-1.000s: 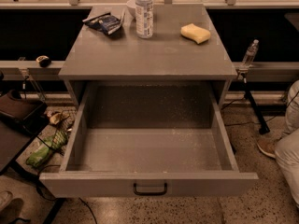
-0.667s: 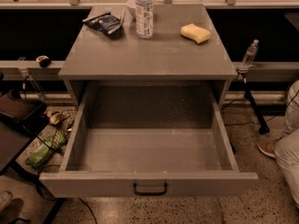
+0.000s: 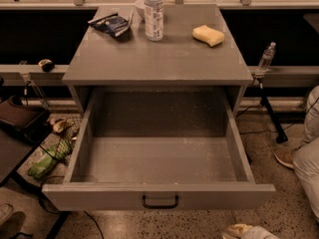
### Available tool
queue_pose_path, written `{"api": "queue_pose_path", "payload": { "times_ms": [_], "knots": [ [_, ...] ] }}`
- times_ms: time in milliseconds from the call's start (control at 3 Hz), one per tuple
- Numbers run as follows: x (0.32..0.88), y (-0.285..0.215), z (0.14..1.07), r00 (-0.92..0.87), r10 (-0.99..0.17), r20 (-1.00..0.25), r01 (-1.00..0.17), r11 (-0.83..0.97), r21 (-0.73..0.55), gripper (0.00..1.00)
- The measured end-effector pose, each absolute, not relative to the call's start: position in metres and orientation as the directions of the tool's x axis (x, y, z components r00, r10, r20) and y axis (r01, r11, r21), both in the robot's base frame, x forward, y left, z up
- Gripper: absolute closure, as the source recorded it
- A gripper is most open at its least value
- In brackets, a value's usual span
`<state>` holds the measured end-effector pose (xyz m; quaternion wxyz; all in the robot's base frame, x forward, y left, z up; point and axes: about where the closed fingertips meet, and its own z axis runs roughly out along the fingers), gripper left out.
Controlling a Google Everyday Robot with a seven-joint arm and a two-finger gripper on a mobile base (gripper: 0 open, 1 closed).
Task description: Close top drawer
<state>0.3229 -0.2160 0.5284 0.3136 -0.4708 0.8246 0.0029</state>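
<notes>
Nothing of the closing looks done yet. The top drawer [image 3: 99, 197] stands pulled far out from under the front edge of the worktop [image 3: 159, 63], its dusty grey inside bare and its front panel low in the camera view, with the black handle [image 3: 160, 201] at its centre. The claw just pokes into the bottom edge of the view, right of the handle, and I cannot tell how wide it is or whether it holds anything. The whole push is left. A water bottle [image 3: 153, 14], a yellow sponge [image 3: 208, 35] and a snack bag [image 3: 110, 24] sit along the worktop's back edge.
</notes>
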Motion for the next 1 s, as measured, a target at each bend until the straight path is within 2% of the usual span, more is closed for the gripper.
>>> {"api": "queue_pose_path", "payload": {
  "times_ms": [333,1000],
  "knots": [
    [0.323,-0.216,0.528,-0.360,-0.775,-0.520,-0.778,0.556,-0.291,1.00],
    [0.369,-0.190,0.573,-0.163,-0.872,-0.463,-0.834,0.372,-0.408,1.00]
  ]
}}
